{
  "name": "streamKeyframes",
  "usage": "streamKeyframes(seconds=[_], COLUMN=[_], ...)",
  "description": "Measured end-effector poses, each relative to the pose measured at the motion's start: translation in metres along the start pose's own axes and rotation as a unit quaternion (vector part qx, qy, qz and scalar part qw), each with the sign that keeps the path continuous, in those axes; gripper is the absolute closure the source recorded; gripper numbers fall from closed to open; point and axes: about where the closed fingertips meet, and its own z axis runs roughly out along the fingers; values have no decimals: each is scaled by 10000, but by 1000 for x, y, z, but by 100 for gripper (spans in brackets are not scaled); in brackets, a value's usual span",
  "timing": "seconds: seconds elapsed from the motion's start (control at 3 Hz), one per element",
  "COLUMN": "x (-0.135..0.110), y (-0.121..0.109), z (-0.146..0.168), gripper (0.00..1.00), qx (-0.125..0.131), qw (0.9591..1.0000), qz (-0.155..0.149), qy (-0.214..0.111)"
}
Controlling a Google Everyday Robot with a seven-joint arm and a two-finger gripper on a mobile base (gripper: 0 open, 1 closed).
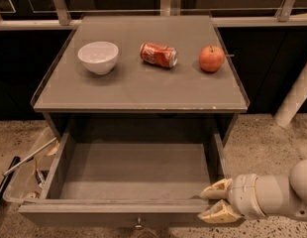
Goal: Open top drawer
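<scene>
The top drawer (133,170) stands pulled far out of the grey cabinet, its deep grey box empty. Its small round metal knob (138,225) shows at the centre of the front panel, at the bottom edge of the view. My gripper (213,202) is at the right end of the drawer's front panel. One tan finger (216,189) is inside the box and the other is outside the front, so the fingers loosely straddle the panel. No other drawers are in view.
On the cabinet top (143,90) sit a white bowl (98,57), a red soda can (158,54) lying on its side, and a red apple (211,58). A clear plastic bin (22,180) with clutter stands on the floor at left. A white post (294,95) leans at right.
</scene>
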Motion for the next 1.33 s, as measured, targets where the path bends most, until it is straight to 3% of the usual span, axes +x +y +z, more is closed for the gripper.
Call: streamKeyframes(seconds=[0.67, 1.0, 1.33], x=[0, 0, 0], y=[0, 0, 0], z=[0, 0, 0], gripper=[13, 0, 0], qx=[0, -1, -1], qw=[10000, 10000, 10000], qz=[0, -1, -1], qy=[0, 0, 0])
